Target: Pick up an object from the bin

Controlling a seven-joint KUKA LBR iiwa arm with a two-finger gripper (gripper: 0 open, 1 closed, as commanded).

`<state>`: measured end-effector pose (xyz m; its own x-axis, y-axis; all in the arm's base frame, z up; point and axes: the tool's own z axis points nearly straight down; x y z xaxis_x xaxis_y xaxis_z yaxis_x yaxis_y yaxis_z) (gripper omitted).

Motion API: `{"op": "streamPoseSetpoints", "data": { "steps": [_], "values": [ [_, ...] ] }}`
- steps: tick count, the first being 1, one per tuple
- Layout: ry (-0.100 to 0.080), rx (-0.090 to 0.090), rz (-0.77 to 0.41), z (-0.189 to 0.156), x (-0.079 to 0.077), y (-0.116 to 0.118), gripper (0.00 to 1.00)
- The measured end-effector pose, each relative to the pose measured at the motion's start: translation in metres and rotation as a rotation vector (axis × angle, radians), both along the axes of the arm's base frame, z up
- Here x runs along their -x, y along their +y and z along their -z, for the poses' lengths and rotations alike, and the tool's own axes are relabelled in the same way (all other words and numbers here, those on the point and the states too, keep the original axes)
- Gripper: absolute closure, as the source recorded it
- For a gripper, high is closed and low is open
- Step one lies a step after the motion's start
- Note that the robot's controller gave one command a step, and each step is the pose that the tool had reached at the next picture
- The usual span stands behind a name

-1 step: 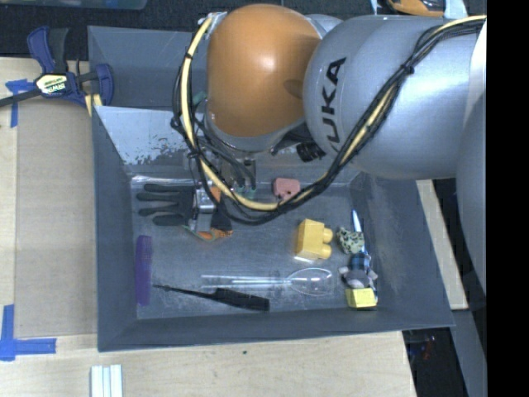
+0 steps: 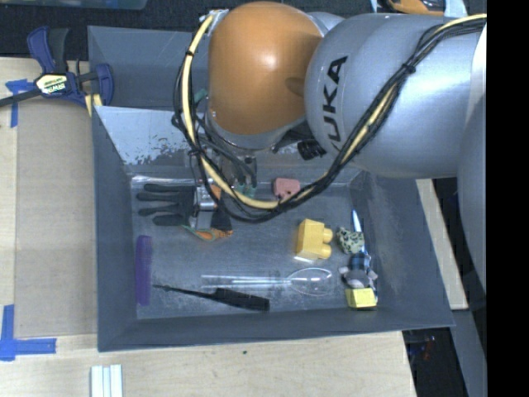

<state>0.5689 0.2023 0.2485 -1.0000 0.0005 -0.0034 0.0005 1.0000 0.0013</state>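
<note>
Camera view: your gripper [image 2: 204, 213] hangs at left-centre of the bin [image 2: 116, 304], beside a black glove [image 2: 163, 197] and over a small orange piece [image 2: 213, 235]; you cannot tell whether it is spread or pressed together.

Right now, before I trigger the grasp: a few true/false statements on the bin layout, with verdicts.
1. The gripper hangs beside the black glove, in the bin's left half. True.
2. The yellow block lies left of the gripper. False: it lies to the gripper's right.
3. The purple stick lies along the right wall. False: it lies by the left wall.
4. The clear spoon lies near the view's lower wall. True.
5. The pink piece touches the purple stick. False: they are far apart.
</note>
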Motion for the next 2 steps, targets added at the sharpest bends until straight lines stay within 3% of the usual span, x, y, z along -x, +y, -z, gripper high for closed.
{"op": "streamPoseSetpoints", "data": {
  "steps": [1,2],
  "values": [
    [-0.002,-0.001,0.139,0.06,-0.016,-0.01,0.0],
    [-0.008,-0.002,0.117,0.089,-0.052,-0.039,0.0]
  ]
}}
